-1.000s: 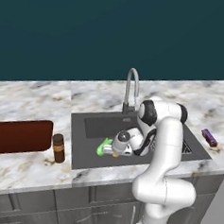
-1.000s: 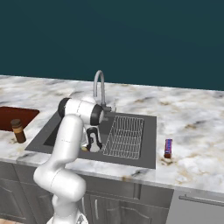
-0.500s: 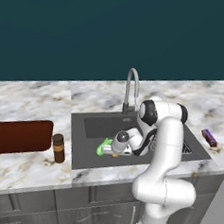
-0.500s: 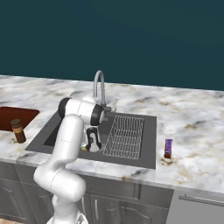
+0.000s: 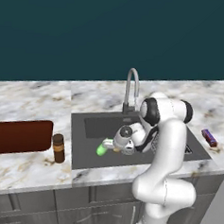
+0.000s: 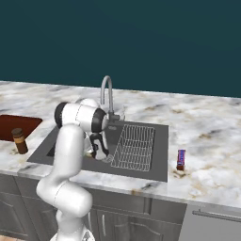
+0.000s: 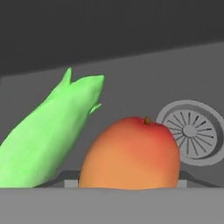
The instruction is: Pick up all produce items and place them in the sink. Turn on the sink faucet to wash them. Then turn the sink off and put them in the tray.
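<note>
While lowered into the sink, gripper [image 7: 124,179]: pressed against the two sides of the orange-yellow fruit [image 7: 131,153], as far as can be told from the hand view, where a grey finger tip [image 7: 65,178] is seen at each lower flank of the fruit.
Gripper in the base views: seen at centre frame of the left base view [image 5: 115,147] and left of centre in the right base view [image 6: 101,157]; its jaws are too small to be read there.
Orange-yellow fruit: shown close in the hand view, stem upward; in the left base view it is reduced to an orange speck [image 5: 116,149] at the gripper.
Green vegetable [image 7: 48,140]: laid aslant at the left of the hand view, just beside the fruit; its pale green end [image 5: 102,149] is picked out at centre of the left base view.
Sink [image 5: 84,131]: dark grey basin holding both produce items; its round drain [image 7: 192,131] is seen at the right of the hand view, its wire rack [image 6: 136,146] at centre of the right base view.
Sink faucet [image 5: 131,87]: arched over the back rim of the basin, above the arm.
Tray [image 5: 20,136]: reddish-brown, at the left edge of the left base view, well apart from the sink.
Tabletop [image 5: 34,99]: marbled; a brown jar [image 5: 58,148] is stood between tray and sink, a purple bar [image 5: 208,137] at the right.
</note>
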